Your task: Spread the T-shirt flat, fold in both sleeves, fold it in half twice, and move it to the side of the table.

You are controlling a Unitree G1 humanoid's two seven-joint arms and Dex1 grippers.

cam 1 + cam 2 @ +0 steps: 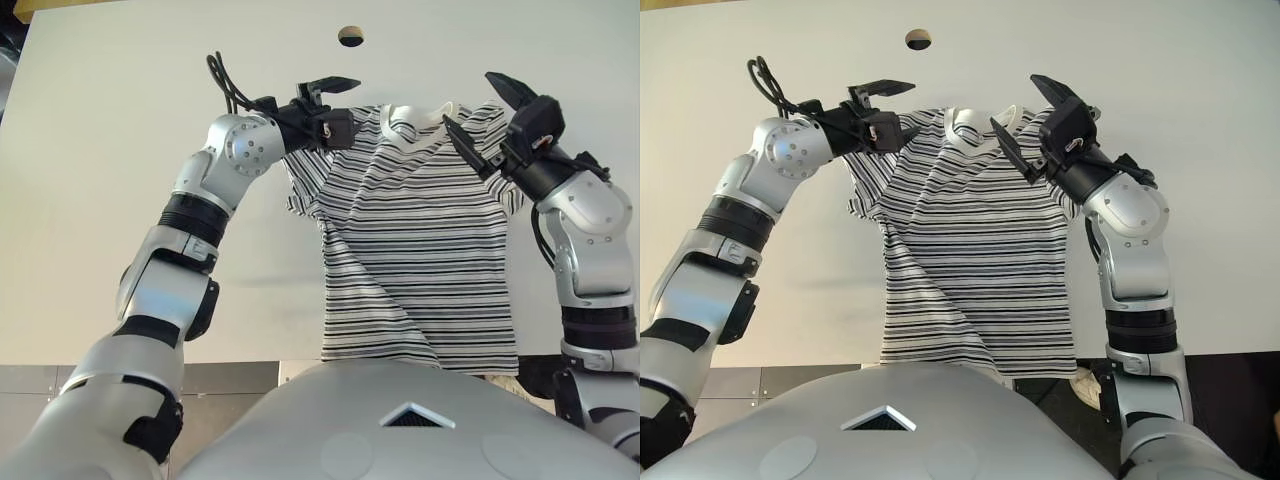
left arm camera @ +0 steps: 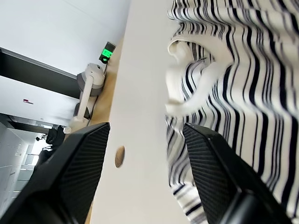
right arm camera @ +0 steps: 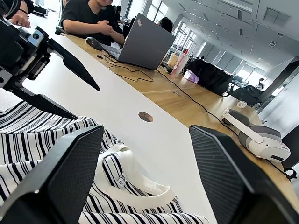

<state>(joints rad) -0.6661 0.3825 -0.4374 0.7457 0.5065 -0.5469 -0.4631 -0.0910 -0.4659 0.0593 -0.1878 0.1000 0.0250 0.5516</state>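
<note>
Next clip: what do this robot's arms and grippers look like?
The left arm and right arm have silver-grey shells with black bands at the joints. A black cable loops behind the left gripper. It and the right gripper are black, each with two tapering fingers with finely textured pads.

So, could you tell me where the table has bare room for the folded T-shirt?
Widest: the table left of the T-shirt. Also free: beyond the collar, around the hole. Crowded: around the left claw and right claw.
</note>
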